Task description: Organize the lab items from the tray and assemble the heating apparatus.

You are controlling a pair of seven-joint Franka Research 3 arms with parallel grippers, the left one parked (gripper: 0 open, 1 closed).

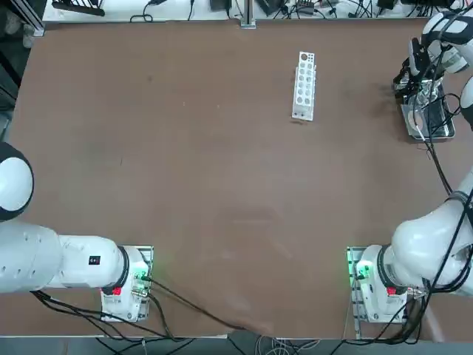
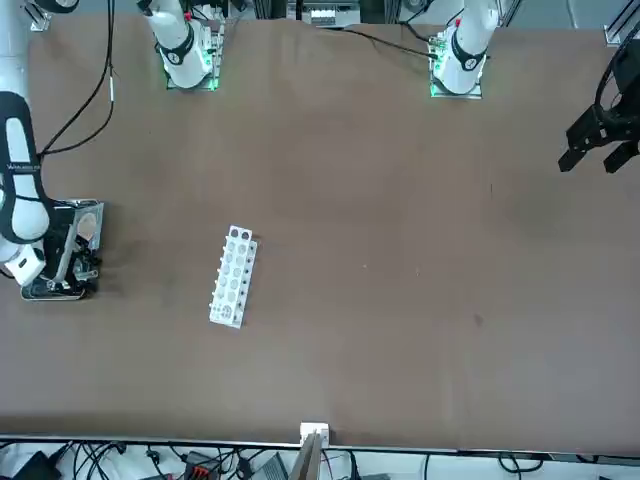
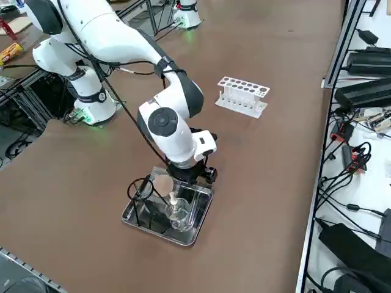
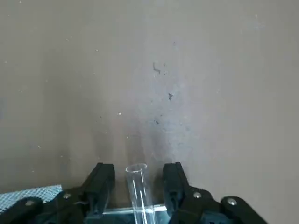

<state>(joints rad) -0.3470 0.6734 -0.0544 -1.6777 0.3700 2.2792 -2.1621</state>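
The steel tray (image 3: pixel 156 232) sits near the table's right edge, also seen in the top view (image 1: pixel 430 137). In it stand the black wire stand (image 3: pixel 140 190), the grey mesh with its tan round centre (image 3: pixel 162 183) and the clear glass burner (image 3: pixel 178 215). My right gripper (image 3: pixel 194 177) is lowered over the tray's far end. In the wrist view my gripper (image 4: pixel 138 167) is open, one black finger (image 4: pixel 102 181) on each side of a clear glass tube (image 4: pixel 138 191), with a small gap on both sides. A corner of the mesh (image 4: pixel 28 197) shows beside the fingers.
A long white rack with round holes (image 1: pixel 304 85) lies on the brown table beyond mid-table, left of the tray; it also shows in the right side view (image 3: pixel 242 96) and the front view (image 2: pixel 234 277). Cables trail from the right arm over the tray.
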